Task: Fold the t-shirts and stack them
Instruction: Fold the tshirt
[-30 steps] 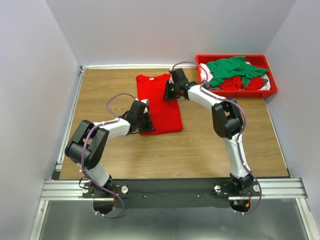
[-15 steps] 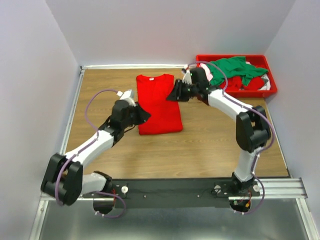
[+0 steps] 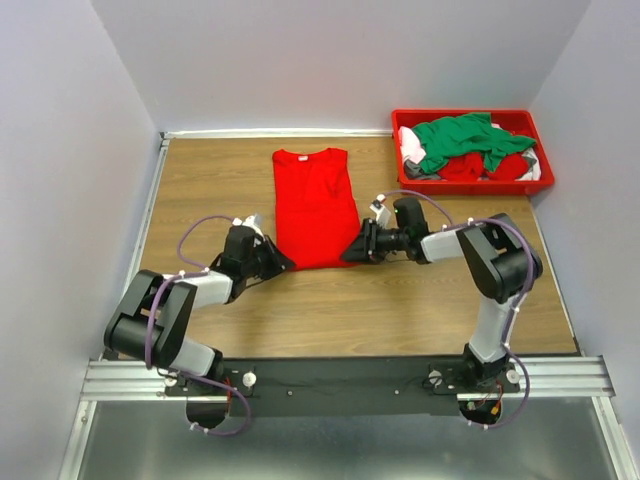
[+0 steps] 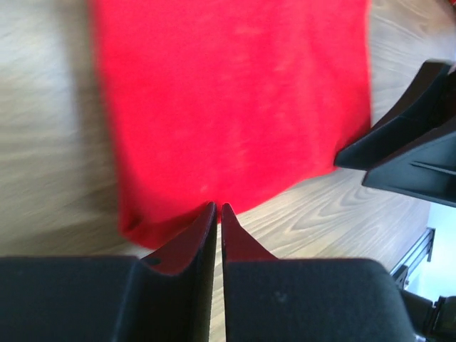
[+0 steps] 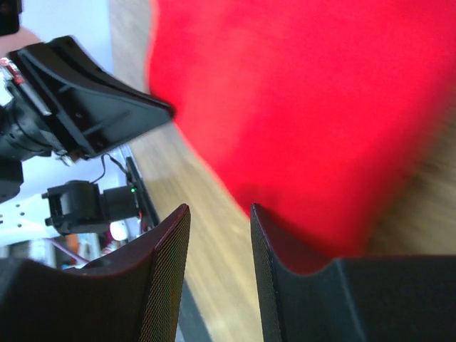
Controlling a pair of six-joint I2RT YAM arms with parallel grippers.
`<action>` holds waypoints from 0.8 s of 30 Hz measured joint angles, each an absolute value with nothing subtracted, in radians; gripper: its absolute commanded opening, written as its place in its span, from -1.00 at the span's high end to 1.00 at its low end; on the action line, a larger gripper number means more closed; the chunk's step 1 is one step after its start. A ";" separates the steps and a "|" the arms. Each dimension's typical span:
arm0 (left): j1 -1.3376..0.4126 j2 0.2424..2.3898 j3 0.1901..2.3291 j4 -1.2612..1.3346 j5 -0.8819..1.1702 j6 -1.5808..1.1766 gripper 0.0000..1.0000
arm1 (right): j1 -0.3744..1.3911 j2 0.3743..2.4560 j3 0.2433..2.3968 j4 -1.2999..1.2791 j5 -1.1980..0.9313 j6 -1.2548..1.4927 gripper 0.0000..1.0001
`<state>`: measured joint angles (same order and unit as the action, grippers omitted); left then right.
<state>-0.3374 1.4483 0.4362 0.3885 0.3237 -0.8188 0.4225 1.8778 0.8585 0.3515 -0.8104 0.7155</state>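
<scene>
1. Plain red cloth t-shirt (image 3: 315,205): I see it folded into a long strip, flat on the brown wooden table (image 3: 430,300), collar towards the far edge.
2. Left gripper (image 4: 218,206): fingers nearly pressed together with only a thin slit between them. The tips are at the shirt's near hem, by its left corner. I cannot tell whether cloth is caught.
3. Right gripper (image 5: 219,214): fingers spread, bare wood showing between them, just beside the near right corner.
4. Red plastic bin (image 3: 465,115): far right, holding a crumpled green t-shirt (image 3: 465,135) over crumpled red t-shirts (image 3: 463,168).
</scene>
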 measured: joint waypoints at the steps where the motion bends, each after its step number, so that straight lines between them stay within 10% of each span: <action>1: -0.327 1.452 0.423 0.396 0.325 -0.830 0.76 | 0.409 1.905 0.835 0.399 -0.825 0.728 0.07; 24: -0.253 1.120 0.381 0.395 0.361 -0.894 0.67 | 0.389 1.843 0.823 0.664 -0.977 0.927 -0.01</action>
<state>-0.2535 1.1202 0.3809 0.3954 0.3611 -0.8940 0.3893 1.8431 0.8234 0.6636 -0.9771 0.9268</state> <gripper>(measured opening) 0.164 0.504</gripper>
